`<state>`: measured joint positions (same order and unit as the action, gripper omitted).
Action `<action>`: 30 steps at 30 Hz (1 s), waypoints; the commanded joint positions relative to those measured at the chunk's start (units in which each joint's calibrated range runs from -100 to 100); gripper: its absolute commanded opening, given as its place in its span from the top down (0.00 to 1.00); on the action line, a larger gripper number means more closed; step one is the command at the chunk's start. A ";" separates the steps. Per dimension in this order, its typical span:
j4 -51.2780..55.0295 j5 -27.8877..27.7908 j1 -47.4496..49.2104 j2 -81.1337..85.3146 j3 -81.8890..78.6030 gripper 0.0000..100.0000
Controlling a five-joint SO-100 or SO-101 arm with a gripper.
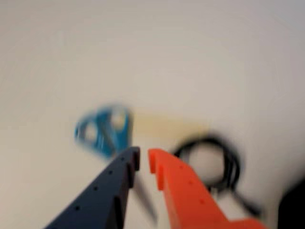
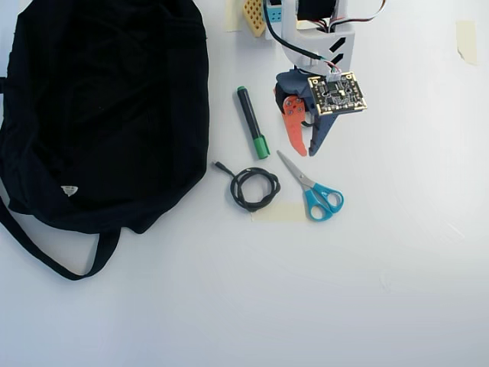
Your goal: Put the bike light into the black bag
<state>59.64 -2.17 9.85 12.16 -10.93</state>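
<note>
The bike light shows in neither view. The black bag (image 2: pixel 107 107) lies at the left of the overhead view, with its strap (image 2: pixel 46 256) looping toward the bottom and a small white label (image 2: pixel 69 190). My gripper (image 2: pixel 306 153) hangs over the table at top centre, well right of the bag. Its orange and dark blue fingers point at the scissors' blades. In the wrist view my gripper (image 1: pixel 144 160) has its jaws almost together, with only a narrow slit and nothing between them.
A green-capped black marker (image 2: pixel 252 122) lies left of the gripper. A coiled black cable (image 2: pixel 254 189) (image 1: pixel 214 164) and blue-handled scissors (image 2: pixel 313 191) (image 1: pixel 105 131) lie just below it. A strip of pale tape (image 2: pixel 279 212) sits between them.
</note>
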 commanded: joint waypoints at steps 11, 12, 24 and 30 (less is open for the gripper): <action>29.25 -0.24 0.92 2.61 3.11 0.98; 29.34 -0.24 0.92 2.69 3.11 0.98; 34.59 -0.76 3.09 2.61 3.11 0.98; 32.26 -5.95 3.47 1.53 3.11 0.98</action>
<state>94.16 -6.08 12.78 12.25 -9.91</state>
